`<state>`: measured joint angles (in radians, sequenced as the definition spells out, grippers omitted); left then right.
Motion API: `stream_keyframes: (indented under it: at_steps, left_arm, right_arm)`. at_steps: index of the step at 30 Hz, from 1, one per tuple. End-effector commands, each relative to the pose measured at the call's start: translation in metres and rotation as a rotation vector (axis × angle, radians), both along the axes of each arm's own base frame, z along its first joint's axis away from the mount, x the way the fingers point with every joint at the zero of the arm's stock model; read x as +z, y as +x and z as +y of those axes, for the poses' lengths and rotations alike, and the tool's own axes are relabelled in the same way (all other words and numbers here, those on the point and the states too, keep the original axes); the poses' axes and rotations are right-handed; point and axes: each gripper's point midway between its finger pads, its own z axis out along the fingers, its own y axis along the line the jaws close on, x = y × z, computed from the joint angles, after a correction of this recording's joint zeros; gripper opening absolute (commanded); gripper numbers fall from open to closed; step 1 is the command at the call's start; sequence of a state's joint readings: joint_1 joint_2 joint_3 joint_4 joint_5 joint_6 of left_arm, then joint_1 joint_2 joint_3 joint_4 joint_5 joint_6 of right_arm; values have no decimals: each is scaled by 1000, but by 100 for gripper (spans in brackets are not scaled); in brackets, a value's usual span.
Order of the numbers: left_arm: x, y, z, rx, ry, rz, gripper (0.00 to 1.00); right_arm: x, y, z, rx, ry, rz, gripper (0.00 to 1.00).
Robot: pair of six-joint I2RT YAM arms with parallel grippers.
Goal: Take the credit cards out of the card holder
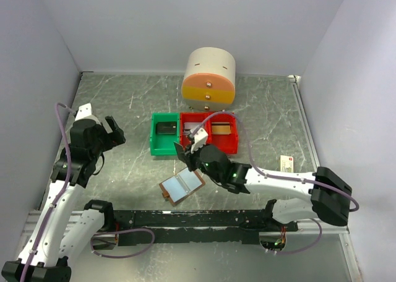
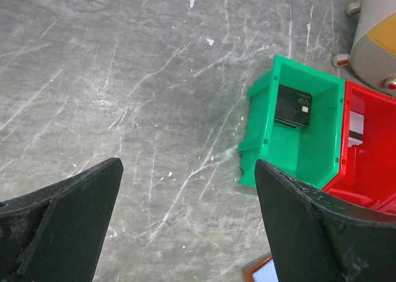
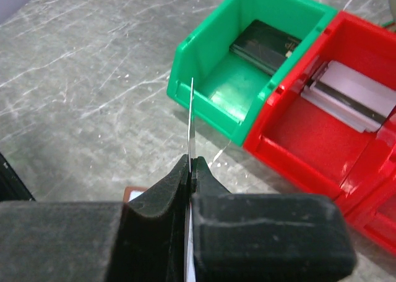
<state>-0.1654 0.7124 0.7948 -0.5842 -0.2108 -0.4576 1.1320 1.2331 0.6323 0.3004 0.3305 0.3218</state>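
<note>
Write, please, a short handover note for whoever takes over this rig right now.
Left gripper open, empty, over bare table left of the green bin.
Right gripper shut on a thin card, held edge-up near the bins.
Card holder lies open on the table, nearer than the bins.
Done: black card in green bin, pale grey card in red bin.
Left: probably bin the thin card; whether more cards sit in the holder is unclear.
</note>
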Motion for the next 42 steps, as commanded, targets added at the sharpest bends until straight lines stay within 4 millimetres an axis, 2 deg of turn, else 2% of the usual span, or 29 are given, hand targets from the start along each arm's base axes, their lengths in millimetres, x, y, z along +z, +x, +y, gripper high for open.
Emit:
stream_keyframes:
  at_steps: [1, 8, 15, 20, 25, 33, 38, 42]
  left_arm:
    - [-3, -6, 10, 54, 8, 18, 100]
    - [1, -9, 17, 99, 13, 4, 100]
    - [8, -14, 22, 132, 4, -27, 100]
    - [7, -14, 21, 128, 2, -22, 100]
    - [10, -15, 20, 122, -2, -31, 100]
    - [12, -16, 22, 127, -2, -43, 100]
    - [12, -16, 20, 117, -5, -47, 100]
    - [11, -15, 18, 107, -5, -42, 100]
  right_arm:
    - [23, 18, 16, -16, -46, -79, 0]
    - [29, 40, 33, -39, -154, -112, 0]
    - [29, 64, 56, 21, -241, -110, 0]
    - [20, 80, 68, 46, -331, -112, 0]
    - [3, 104, 74, 12, -449, -131, 0]
    - [-21, 154, 75, -32, -672, -201, 0]
    - [-44, 174, 77, 7, -781, -236, 0]
    - [-49, 185, 80, 39, -803, -265, 0]
